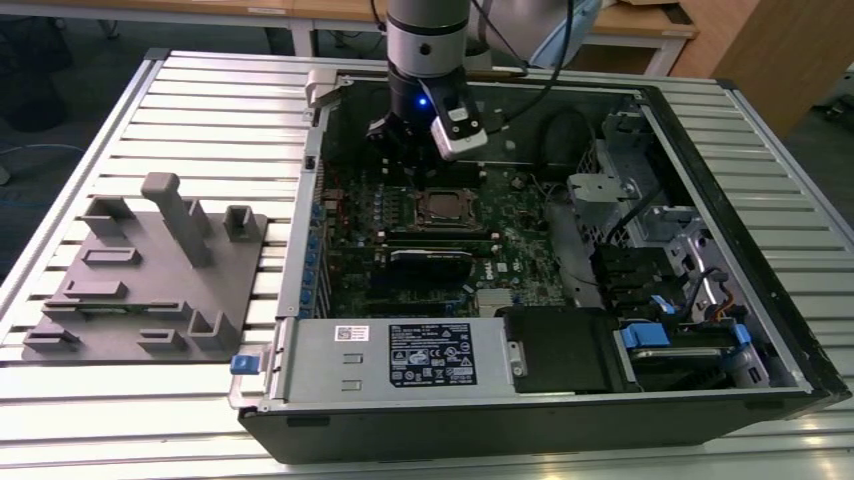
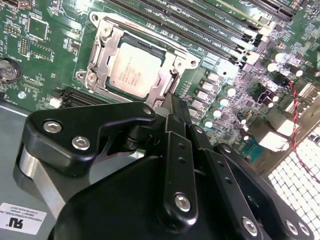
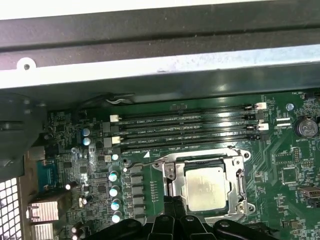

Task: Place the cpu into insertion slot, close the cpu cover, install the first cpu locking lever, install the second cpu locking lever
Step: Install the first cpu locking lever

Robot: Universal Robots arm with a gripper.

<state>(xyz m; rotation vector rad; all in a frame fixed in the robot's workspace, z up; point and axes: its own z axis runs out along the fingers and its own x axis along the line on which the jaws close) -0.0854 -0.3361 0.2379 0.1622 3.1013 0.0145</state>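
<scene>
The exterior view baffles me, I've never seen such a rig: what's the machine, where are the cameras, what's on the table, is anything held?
The machine is a robot arm with a gripper, reaching into an open computer case on a slatted metal table. The exterior view comes from a camera off the arm; both wrist views come from cameras riding on it, facing the motherboard. There the cpu sits with the cpu cover framing it. A grey fixture block lies beside the case. I cannot make out anything held.
</scene>
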